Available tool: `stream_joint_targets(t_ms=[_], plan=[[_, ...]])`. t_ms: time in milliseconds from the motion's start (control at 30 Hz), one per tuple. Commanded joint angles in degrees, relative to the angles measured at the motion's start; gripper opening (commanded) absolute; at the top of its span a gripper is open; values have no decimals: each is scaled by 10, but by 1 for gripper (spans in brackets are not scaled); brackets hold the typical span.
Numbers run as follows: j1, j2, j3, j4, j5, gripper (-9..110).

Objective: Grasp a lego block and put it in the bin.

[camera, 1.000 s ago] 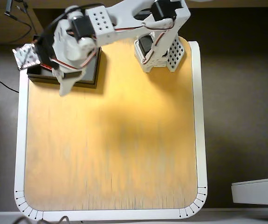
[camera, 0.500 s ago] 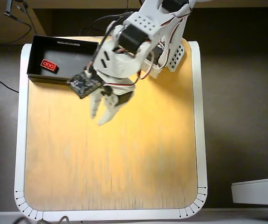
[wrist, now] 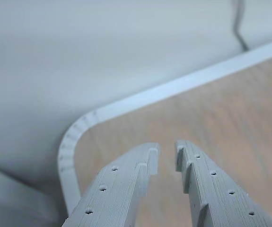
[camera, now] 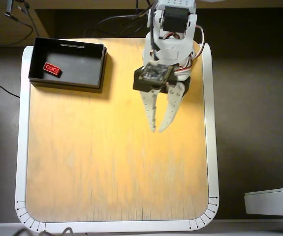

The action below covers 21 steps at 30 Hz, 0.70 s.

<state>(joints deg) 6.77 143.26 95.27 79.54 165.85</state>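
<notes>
In the overhead view the red lego block [camera: 52, 70] lies on the floor of the black bin [camera: 96, 66], near its left end, at the table's top left corner. My gripper [camera: 157, 130] hangs over the upper middle of the table, well to the right of the bin, fingertips pointing down the picture. Its jaws are nearly shut with a narrow gap and hold nothing. In the wrist view the gripper [wrist: 167, 157] shows two pale fingers over bare wood. The block and the bin are out of that view.
The wooden table [camera: 107, 162] has a white rim with rounded corners [wrist: 69, 142]. Cables [camera: 116, 19] run behind the arm's base at the top. A pale grey object [camera: 271, 201] sits off the table at the lower right.
</notes>
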Motion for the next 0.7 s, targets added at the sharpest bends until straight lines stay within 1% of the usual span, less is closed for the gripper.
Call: stream_joint_targets(t_ms=[0, 367, 667], plan=[[-39, 97, 81, -33, 24, 0], [-102, 274, 408, -175, 85, 0], [-133, 374, 558, -183, 93, 0]])
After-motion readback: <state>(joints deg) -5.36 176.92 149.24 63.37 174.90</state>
